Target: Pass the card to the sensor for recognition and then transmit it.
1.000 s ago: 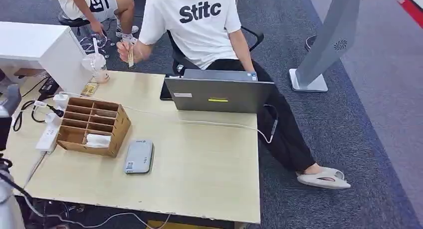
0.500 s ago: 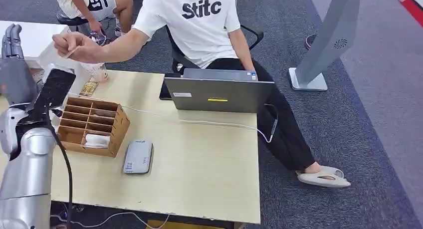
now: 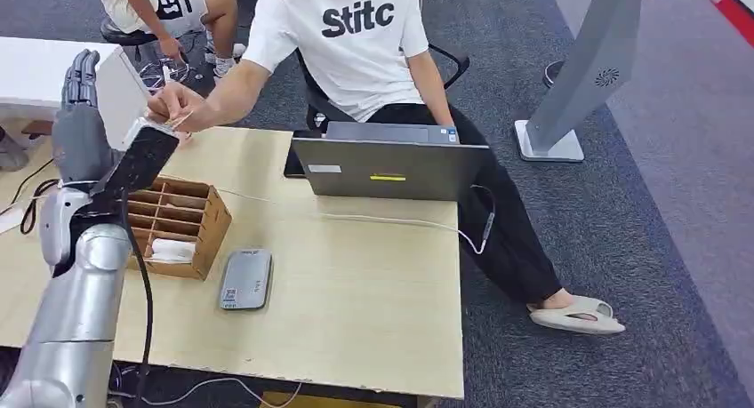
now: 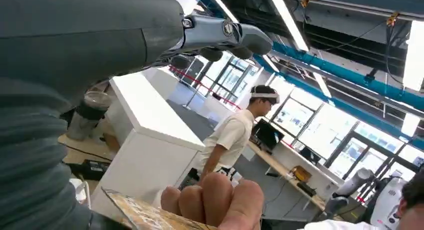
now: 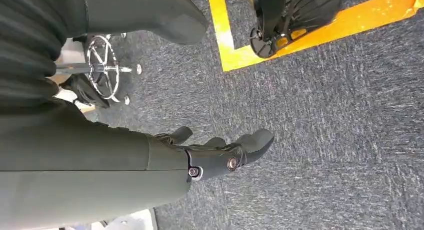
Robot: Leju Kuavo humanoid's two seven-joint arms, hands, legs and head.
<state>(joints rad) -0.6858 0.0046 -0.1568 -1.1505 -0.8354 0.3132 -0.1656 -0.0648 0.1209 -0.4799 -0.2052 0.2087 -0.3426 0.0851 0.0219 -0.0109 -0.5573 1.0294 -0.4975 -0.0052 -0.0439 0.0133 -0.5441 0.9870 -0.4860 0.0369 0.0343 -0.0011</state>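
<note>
Your landmark here is the wooden table (image 3: 356, 284). Across its far edge sits a person in a white shirt (image 3: 356, 35), behind a grey laptop (image 3: 391, 168). On the table's left part stands a wooden divider box (image 3: 178, 214), with the grey card sensor (image 3: 246, 280) lying just beside it.

Your left hand (image 3: 80, 128) is raised above the table's far left corner, fingers up and apart, holding nothing. The person's hand (image 3: 178, 106) pinches the card (image 3: 176, 120) right next to it — I think card and palm aren't quite touching, but that's hard to call.

Your right hand (image 5: 220, 152) hangs over the carpet, fingers loosely extended, empty.
</note>
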